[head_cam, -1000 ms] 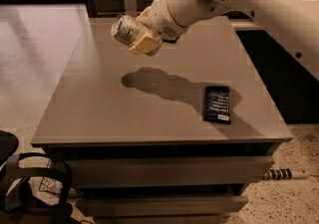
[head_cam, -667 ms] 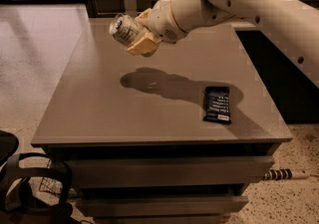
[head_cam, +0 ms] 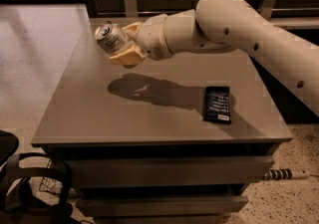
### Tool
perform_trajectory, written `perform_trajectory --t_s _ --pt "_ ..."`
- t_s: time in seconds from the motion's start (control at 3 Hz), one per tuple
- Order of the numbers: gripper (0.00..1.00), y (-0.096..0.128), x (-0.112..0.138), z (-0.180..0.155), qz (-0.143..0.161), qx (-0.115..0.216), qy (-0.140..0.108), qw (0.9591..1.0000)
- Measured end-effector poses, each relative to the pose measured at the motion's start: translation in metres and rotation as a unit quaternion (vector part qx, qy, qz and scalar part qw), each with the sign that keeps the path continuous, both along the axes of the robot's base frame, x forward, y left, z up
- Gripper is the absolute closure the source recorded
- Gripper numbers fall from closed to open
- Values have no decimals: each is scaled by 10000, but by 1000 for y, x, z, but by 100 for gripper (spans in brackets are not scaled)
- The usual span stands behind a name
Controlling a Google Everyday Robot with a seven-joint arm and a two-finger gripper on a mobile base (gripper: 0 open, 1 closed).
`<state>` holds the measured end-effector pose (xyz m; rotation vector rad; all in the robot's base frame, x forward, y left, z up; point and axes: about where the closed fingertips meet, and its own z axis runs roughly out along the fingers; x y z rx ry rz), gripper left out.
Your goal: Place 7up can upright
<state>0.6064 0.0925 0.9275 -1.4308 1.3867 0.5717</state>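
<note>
The 7up can [head_cam: 110,37] is a whitish-silver can with a silver top and pull tab. It is held in the air above the far left part of the grey table [head_cam: 124,113], tilted on its side with its top facing up and to the left. My gripper [head_cam: 124,44] is shut on the can, with cream fingers [head_cam: 127,57] clamped above and below its body. The white arm reaches in from the right.
A flat dark-blue snack bar [head_cam: 218,104] lies on the right part of the table near the front edge. The arm's shadow [head_cam: 149,90] falls across the table's middle. A wooden wall runs behind the table. A dark object [head_cam: 30,188] stands on the floor at lower left.
The arm has swung slightly left and toward the near side, carrying the can with it. The can stays tilted in the grip.
</note>
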Motion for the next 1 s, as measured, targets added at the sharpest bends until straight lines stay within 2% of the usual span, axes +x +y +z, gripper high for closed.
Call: perform_trajectory --t_s 0.33,0.67,1.0 --pt "100 0 0 0 1 -2 0 10000" --pt "100 3 -3 0 34 128 31 9999" --pt "100 10 -13 -3 120 495 170 9986"
